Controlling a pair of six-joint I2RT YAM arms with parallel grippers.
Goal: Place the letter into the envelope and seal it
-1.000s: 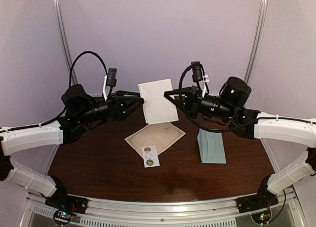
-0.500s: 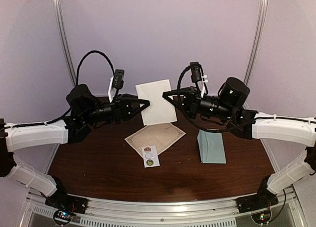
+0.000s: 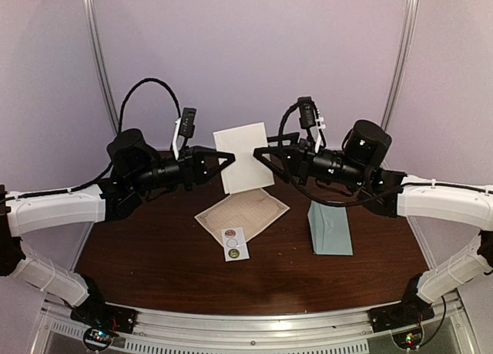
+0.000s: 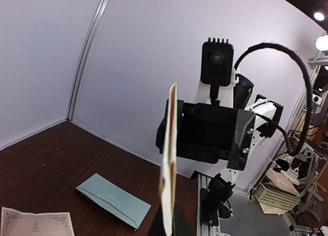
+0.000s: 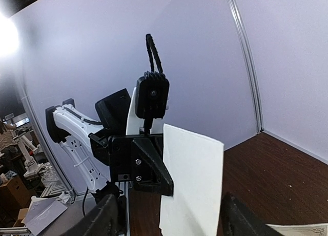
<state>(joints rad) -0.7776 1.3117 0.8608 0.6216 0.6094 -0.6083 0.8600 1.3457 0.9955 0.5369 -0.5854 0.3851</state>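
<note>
The letter [image 3: 245, 158], a folded white sheet, hangs upright in the air above the back of the table. My left gripper [image 3: 229, 155] is shut on its left edge; in the left wrist view the sheet [image 4: 169, 159] stands edge-on, rising out of my left gripper [image 4: 171, 221]. My right gripper [image 3: 259, 151] is open at the sheet's right edge, and in its own view the right gripper [image 5: 171, 205] has its fingers spread wide either side of the letter [image 5: 190, 182]. The pale teal envelope [image 3: 330, 229] lies flat on the table at the right, also seen as the envelope [image 4: 114, 199].
A cream sheet with an ornate border [image 3: 242, 214] lies at the middle of the dark wooden table [image 3: 154, 254]. A small white sticker strip [image 3: 235, 244] rests just in front of it. Pale walls close in the back and sides.
My left gripper moved in and shut on the letter's left edge. My right gripper, shut on the letter before, has opened and let go.
</note>
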